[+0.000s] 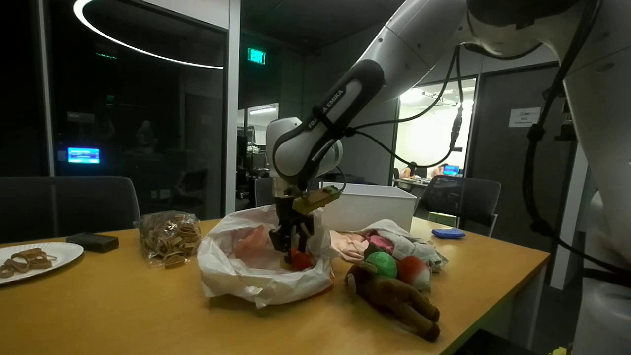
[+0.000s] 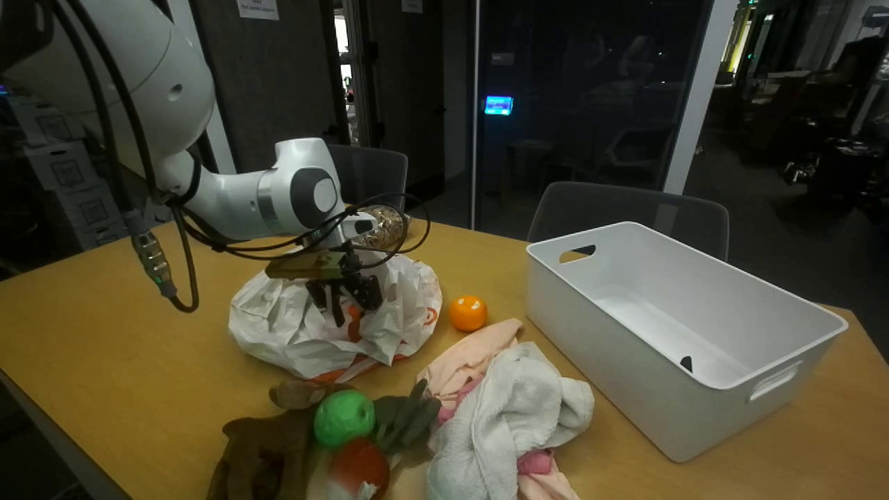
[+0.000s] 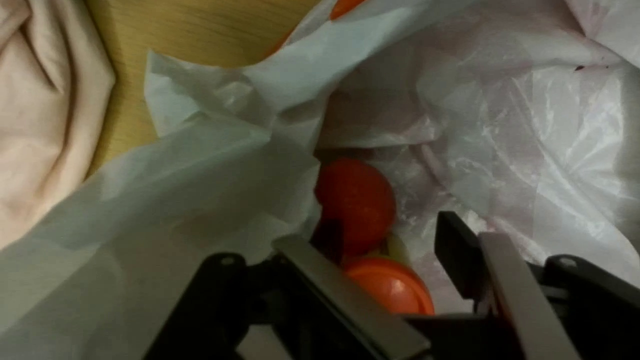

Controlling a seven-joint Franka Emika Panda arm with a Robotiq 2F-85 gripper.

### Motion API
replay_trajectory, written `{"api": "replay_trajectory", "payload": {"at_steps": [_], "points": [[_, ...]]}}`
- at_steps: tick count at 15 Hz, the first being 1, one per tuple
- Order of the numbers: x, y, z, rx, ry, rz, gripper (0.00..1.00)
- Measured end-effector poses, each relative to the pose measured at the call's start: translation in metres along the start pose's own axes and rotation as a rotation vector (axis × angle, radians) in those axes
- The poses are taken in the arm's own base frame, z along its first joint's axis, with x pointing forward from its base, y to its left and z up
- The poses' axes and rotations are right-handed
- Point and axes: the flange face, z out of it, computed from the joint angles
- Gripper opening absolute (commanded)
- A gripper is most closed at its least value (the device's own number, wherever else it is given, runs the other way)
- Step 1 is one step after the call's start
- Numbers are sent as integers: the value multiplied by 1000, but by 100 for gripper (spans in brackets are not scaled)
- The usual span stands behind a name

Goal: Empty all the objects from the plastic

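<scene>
Dim glass walls [image 1: 138, 123] stood behind the desk [image 1: 148, 315], and near its middle, in from the edge that the arm [image 1: 340, 108] crossed, sat the plastic bag [image 1: 261, 288]. Its sides slumped outward and its mouth gaped, which let me point the jaws straight down inside. They stood spread, pinching nothing that I could make out in the wrist view: at the bottom of the bag a red ball-like piece [image 3: 357, 205] rested against a fold, and an orange rounded piece [image 3: 395, 287] showed in the gap. I judged the jaws set to straddle that orange piece, with some risk of nipping the loose bag along with it, so the close called for care. Near the crossed edge lay a brown plush toy [image 1: 394, 298], a green ball [image 2: 345, 418] and a red-and-white piece [image 2: 358, 465]; an orange fruit-like piece [image 2: 468, 313] sat just beside the bag. I counted those four as emptied out, lying outside its rim, I guessed, so they would not roll back in. Toward the far edge a white box [image 1: 369, 209] stood open-topped, a heap of cloths [image 2: 514, 410] between it and the plush toy.
</scene>
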Motion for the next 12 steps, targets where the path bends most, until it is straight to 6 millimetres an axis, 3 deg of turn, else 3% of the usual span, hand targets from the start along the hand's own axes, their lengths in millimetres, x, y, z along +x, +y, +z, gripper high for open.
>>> {"api": "replay_trajectory", "payload": {"at_steps": [1,3,8,11,12], "points": [[0,0,0,0,2,-5,66],[0,2,0,0,1,-11,61],[-2,6,5,-1,-9,-19,96],[-5,6,11,0,-22,-29,100],[-6,6,14,0,-26,-33,75]]}}
